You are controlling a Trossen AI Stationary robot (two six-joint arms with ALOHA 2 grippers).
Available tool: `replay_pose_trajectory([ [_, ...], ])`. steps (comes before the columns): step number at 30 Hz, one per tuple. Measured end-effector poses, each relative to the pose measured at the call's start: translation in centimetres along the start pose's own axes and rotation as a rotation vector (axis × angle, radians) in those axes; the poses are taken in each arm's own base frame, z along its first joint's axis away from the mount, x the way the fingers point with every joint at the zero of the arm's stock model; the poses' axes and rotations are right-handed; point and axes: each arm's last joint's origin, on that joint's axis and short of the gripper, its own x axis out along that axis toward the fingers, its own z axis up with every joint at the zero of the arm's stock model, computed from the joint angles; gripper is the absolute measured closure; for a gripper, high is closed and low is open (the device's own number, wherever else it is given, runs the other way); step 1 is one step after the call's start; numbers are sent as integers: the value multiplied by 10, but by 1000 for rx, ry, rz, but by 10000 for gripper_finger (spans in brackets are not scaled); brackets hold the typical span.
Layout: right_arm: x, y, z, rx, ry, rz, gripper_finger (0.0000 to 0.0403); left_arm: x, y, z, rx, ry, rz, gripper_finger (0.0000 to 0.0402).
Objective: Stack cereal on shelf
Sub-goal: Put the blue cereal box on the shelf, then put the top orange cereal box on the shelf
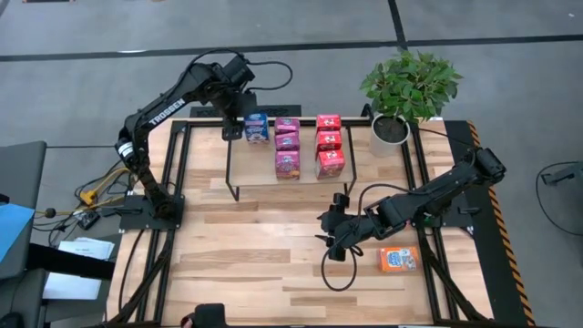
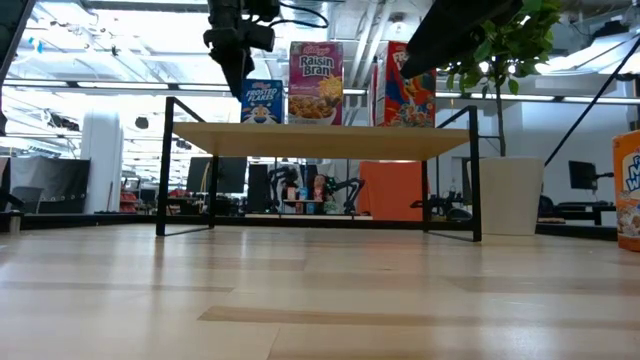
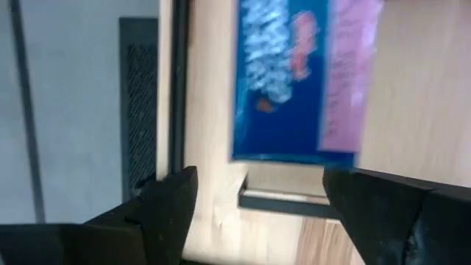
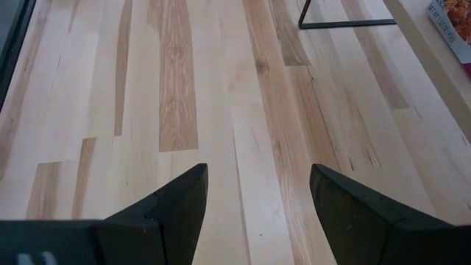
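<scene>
Left gripper, fingers wide, hovers just left of the blue box, apparently releasing it on the shelf; right gripper waits wide open.

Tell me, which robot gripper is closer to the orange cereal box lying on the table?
The right gripper. It hangs open well to the left of the orange cereal box, while the left gripper is far off, open over the shelf.

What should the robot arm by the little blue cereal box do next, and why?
Probably lift straight away. The left gripper has its dark fingers spread apart, and the small blue cardboard cereal box already stands on the black-framed wooden shelf. The right gripper could then go for the orange cereal box on the table.
</scene>
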Motion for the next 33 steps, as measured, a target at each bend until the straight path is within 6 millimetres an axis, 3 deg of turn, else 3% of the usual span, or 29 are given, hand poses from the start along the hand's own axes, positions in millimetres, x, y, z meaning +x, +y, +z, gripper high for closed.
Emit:
replay_pose_trajectory([
  [8, 0, -1, -3, -6, 25, -14, 137, -11, -12, -12, -127, 120, -9, 82],
  [13, -15, -8, -5, -19, 219, -66, 137, -27, -33, -11, -185, 91, -60, 81],
  [18, -33, -10, -7, 62, 433, -25, 137, -49, -71, -1, -143, -9, -164, 81],
  [23, -53, -5, -32, 143, 639, -142, 137, -63, -116, 15, -46, -88, -204, 81],
  [28, -69, -2, -51, 317, 629, -417, 137, -74, -159, 35, 123, -236, -238, 81],
  [33, -89, 0, -56, 449, 551, -592, 138, -86, -190, 43, 218, -344, -269, 81],
])
